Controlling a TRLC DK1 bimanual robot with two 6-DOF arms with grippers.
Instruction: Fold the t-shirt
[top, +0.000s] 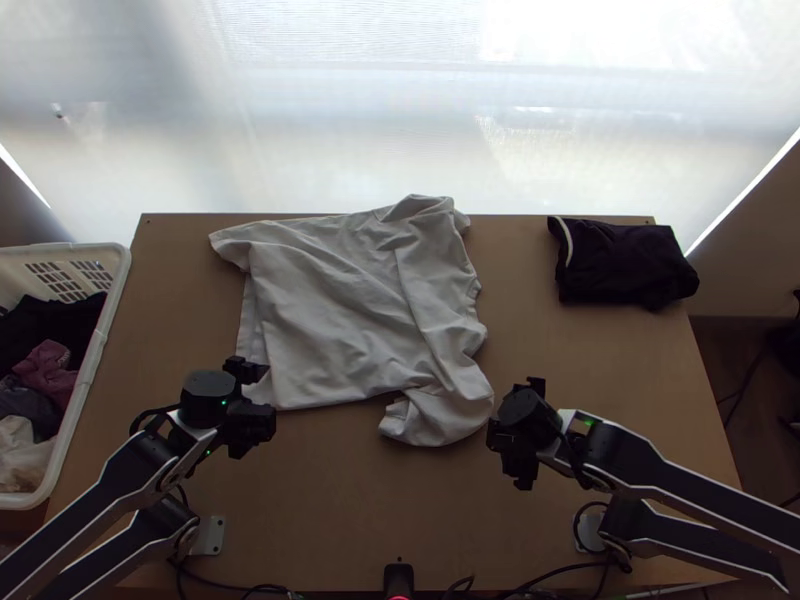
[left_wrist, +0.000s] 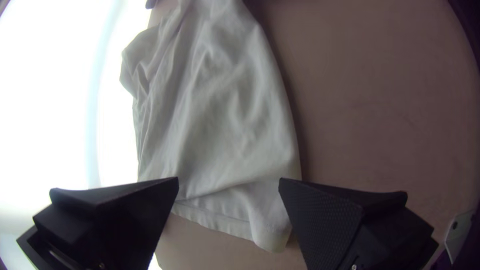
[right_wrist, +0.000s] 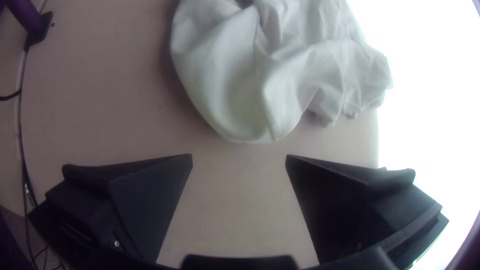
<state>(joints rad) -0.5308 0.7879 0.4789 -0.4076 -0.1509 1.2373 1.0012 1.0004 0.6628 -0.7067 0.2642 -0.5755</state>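
The white t-shirt (top: 330, 310) lies unevenly across the bench (top: 340, 500) in the top view's middle, bunched down its right side. At lower left, the left gripper (left_wrist: 229, 182) has jaws wide apart about a hem corner (left_wrist: 272, 230), seemingly unclamped; a shallow bite could catch one layer. Right of centre, the right gripper (right_wrist: 239, 159) has empty, wide-open jaws; pinching the nearby bunched end (top: 445, 412) could trap creases.
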